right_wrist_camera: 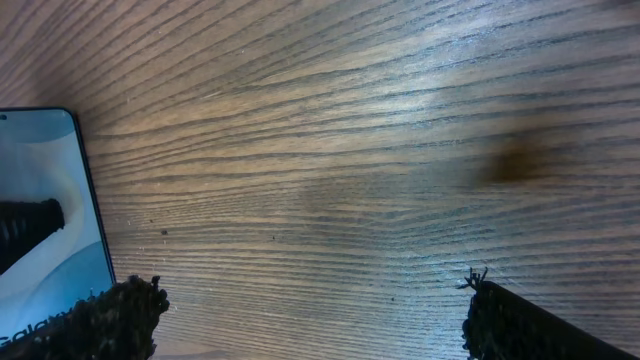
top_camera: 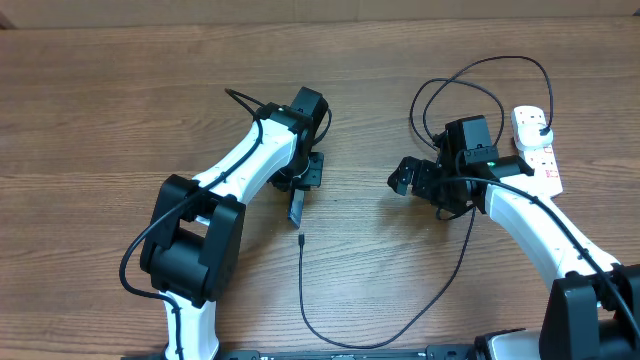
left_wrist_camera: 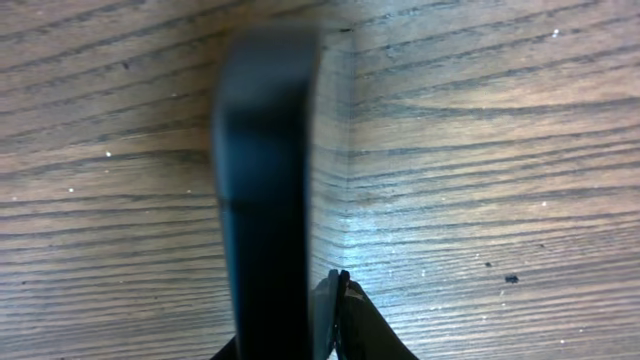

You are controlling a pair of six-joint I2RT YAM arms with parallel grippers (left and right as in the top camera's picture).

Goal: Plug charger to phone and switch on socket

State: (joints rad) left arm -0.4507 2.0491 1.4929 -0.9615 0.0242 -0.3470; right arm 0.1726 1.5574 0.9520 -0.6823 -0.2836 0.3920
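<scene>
Overhead view. The left hand [top_camera: 302, 184], centre-left of frame, is clamped on the phone [top_camera: 297, 207] and holds it on edge over the wooden surface [top_camera: 100, 100]. The charger [top_camera: 303, 290] lies with its connector tip just below the phone, not touching it. Its cable loops along the lower frame and rises to the socket [top_camera: 537, 150] at upper right. The right hand [top_camera: 410, 182], right of centre, is spread wide and grips nothing.

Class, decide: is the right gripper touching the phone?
Apart. The overhead view shows bare table between the open right gripper and the phone, which the left gripper holds.
</scene>
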